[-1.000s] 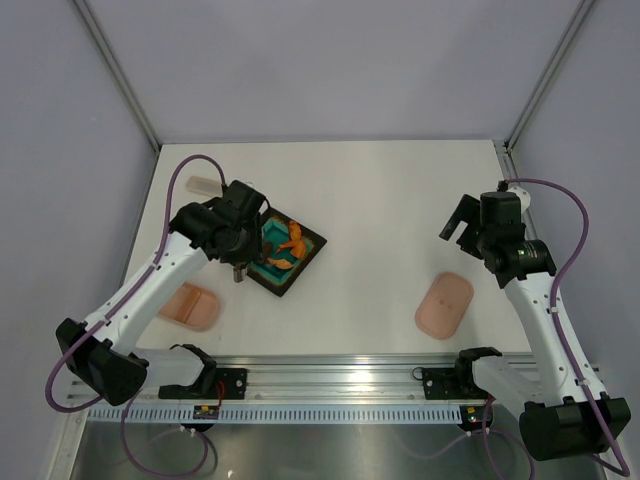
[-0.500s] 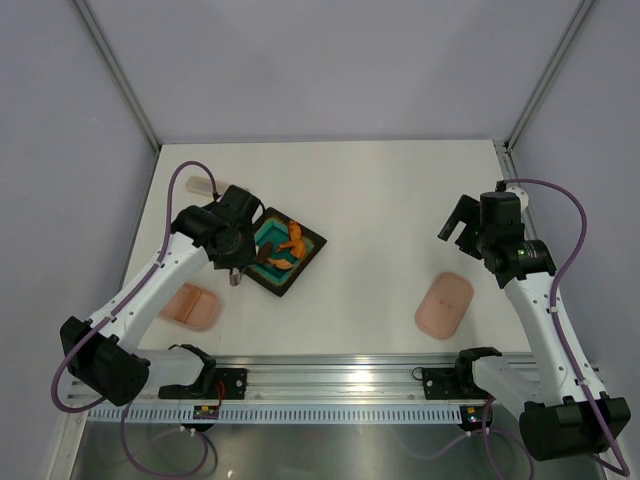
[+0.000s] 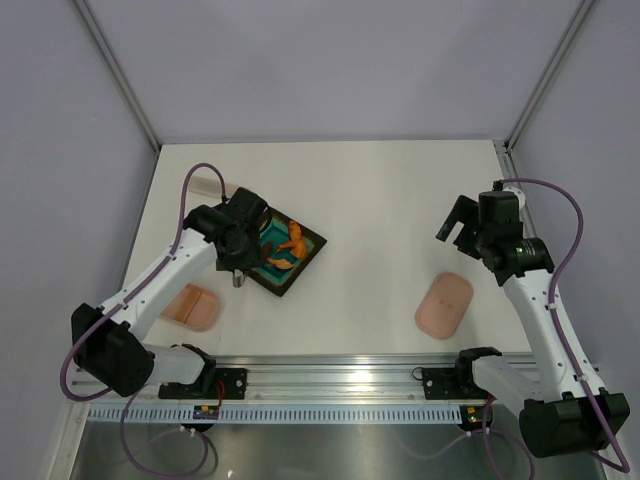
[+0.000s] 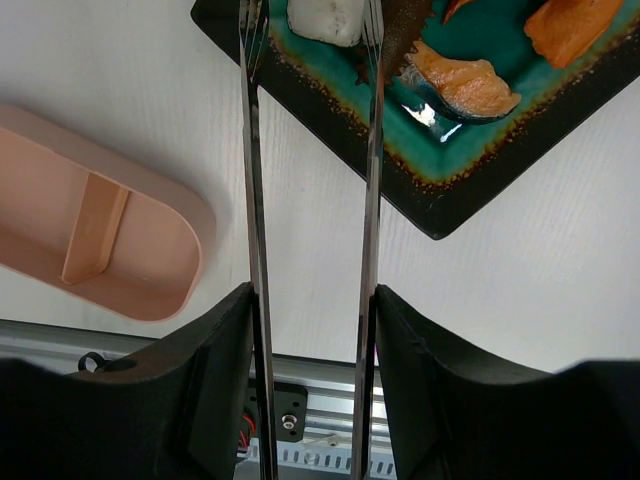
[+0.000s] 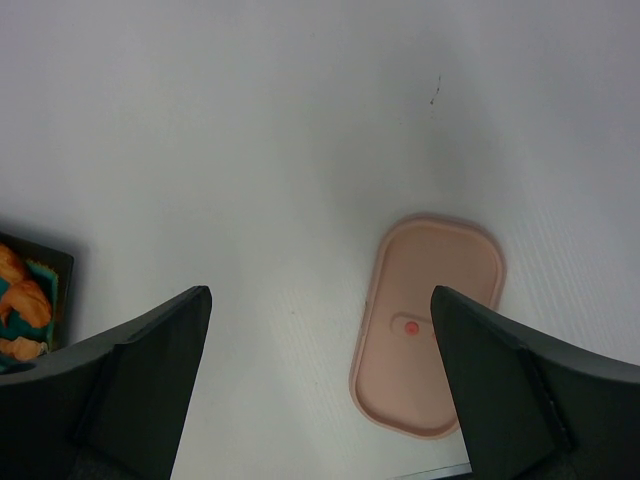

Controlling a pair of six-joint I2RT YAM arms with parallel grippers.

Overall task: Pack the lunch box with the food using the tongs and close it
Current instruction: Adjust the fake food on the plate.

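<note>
pretty bare setup: white table (image 3: 390, 190), pale grey-lilac walls (image 3: 330, 60) on three sides, metal corner posts (image 3: 115, 72), aluminium rail (image 3: 340, 372) along the near edge, soft even light

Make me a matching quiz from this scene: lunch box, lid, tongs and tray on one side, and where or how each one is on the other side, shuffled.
1. lunch box
2. lid
3. tongs
4. tray

A. gripped in the left tool
B. carries the food pieces
C. open, with a divider inside
D. lying alone, far from the tray

Pairs: 1-C, 2-D, 3-A, 4-B
</note>
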